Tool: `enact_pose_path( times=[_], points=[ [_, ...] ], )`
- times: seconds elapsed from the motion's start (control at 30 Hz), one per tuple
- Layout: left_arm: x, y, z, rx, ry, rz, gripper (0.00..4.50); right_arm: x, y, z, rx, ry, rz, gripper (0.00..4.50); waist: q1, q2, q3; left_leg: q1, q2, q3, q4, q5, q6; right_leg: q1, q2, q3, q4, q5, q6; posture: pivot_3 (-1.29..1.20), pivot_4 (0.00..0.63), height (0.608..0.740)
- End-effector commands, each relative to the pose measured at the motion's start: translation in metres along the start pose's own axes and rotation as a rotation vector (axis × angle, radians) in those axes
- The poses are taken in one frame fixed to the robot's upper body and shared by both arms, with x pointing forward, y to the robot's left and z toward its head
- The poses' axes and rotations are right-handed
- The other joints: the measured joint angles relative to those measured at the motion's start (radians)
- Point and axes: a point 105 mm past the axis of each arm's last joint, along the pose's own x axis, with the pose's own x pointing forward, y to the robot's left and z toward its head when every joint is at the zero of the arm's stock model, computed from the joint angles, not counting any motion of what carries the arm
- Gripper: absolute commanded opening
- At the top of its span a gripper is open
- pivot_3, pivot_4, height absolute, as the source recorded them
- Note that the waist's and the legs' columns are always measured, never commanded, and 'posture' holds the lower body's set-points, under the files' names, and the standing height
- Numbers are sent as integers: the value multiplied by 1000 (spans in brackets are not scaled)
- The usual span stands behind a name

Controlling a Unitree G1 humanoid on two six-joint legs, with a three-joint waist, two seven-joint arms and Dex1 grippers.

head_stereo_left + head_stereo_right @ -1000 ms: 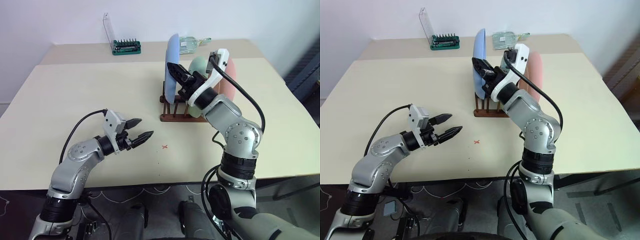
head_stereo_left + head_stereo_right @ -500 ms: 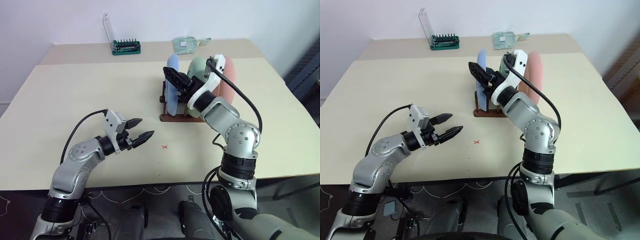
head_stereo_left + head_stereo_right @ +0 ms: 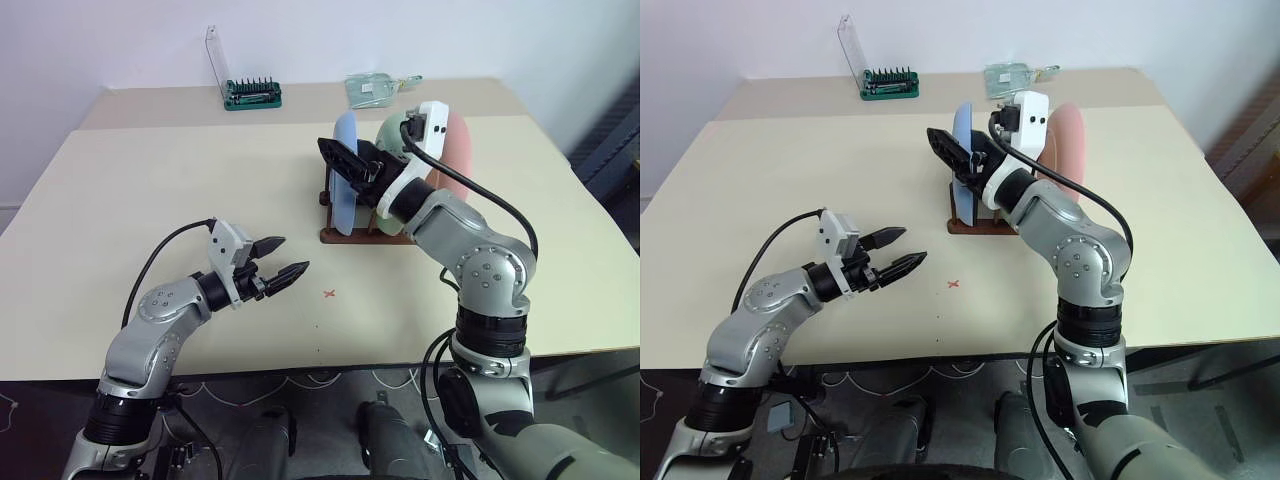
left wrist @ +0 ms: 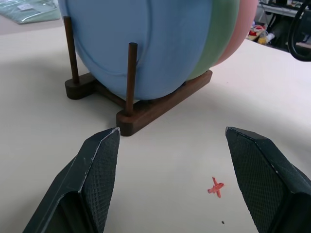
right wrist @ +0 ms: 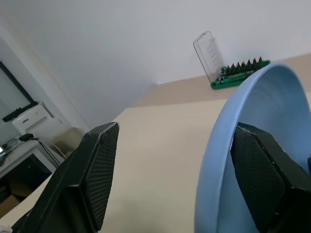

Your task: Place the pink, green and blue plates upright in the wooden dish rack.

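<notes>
Three plates stand upright on edge in the wooden dish rack [image 4: 146, 109] in front of you: the blue plate [image 3: 344, 185] at the end nearest your left side, the green plate [image 4: 216, 39] behind it, and the pink plate [image 3: 462, 150] at the far end. The upright dowel pegs [image 4: 131, 77] hold each plate by its lower rim, which is why they stay standing without support.

Your right gripper [image 3: 352, 165] hangs at the top of the blue plate with its fingers spread apart, one finger on each side of the rim; it seems to hold nothing, though contact with the rim is hard to judge. Judging by this, the last plate is seated and let go.

Your left gripper [image 3: 282, 262] hovers low over the table [image 3: 150, 190], fingers parted and empty, pointing toward the rack and well apart from it.

A small red cross mark [image 3: 329, 294] lies on the table between your left gripper and the rack. At the far edge sit a green-based tool holder [image 3: 252, 95] with a clear lid and a pale green packet [image 3: 375, 88], both well clear of your arms. Nothing stands in your way.
</notes>
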Motion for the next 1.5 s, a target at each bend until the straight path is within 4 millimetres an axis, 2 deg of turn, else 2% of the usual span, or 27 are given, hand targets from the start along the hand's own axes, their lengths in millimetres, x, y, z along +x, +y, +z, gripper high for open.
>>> enact_pose_path(
  times=[0.03,0.17,0.5,0.6,0.67,0.73,0.87,1.0,1.1,1.2,1.3,1.4,1.5],
  points=[
    [0,-2,7,27,-32,-5,3568,-3,16,33,-90,-109,52,3502,0,0,0,0,0,0,0,0,0,0,0,0,0,0,0,0,150,740],
    [2,-4,6,19,-34,-13,3568,-7,14,49,-154,-141,43,3502,1,0,0,0,0,0,0,0,0,0,0,0,0,0,0,0,150,740],
    [8,-9,4,7,-44,-27,3568,-13,6,48,-227,-108,19,3502,1,0,0,0,0,0,0,0,0,0,0,0,-1,0,0,0,150,740],
    [6,-1,5,26,-52,0,3568,-22,11,65,-474,-120,53,3502,6,0,0,-1,0,0,0,0,0,0,0,0,-1,0,0,0,150,740],
    [2,9,10,48,-69,48,3568,-33,10,69,-637,-92,82,3502,8,0,0,-1,0,0,0,0,0,1,0,0,-2,0,0,0,150,740],
    [-4,22,13,72,-75,103,3568,-46,2,71,-729,-61,87,3502,7,0,0,-1,0,1,0,0,1,1,0,0,-3,0,0,0,150,740],
    [-21,45,13,125,-44,196,3568,-70,-20,75,-779,-16,68,3502,4,0,0,-1,1,1,0,0,1,1,0,0,-3,0,0,0,150,740],
    [-54,67,4,165,29,281,3568,-102,-48,70,-791,72,24,3502,6,0,0,-1,1,2,0,-1,1,1,0,0,-4,0,0,0,150,740],
    [-64,71,1,179,53,302,3568,-121,-65,65,-782,121,-10,3502,9,0,0,-1,1,3,0,-1,2,2,0,0,-5,0,0,0,150,740],
    [-63,69,1,187,64,299,3568,-150,-94,67,-747,149,-103,3502,13,0,0,-1,1,2,2,-1,2,4,-1,0,-5,0,0,0,150,740],
    [-63,65,-6,164,77,280,3568,-180,-108,49,-709,241,-139,3502,20,0,0,-1,1,2,4,-2,4,6,-1,-1,-6,-1,1,0,150,740],
    [-57,60,-13,145,89,260,3568,-196,-117,31,-672,295,-154,3502,18,0,0,0,1,3,4,-3,5,6,-1,0,-6,-1,1,0,150,740],
    [-53,57,-14,140,91,243,3568,-201,-126,20,-657,320,-185,3502,7,1,0,1,1,4,5,-3,5,7,-1,0,-5,-1,1,0,150,740]
  ],
)
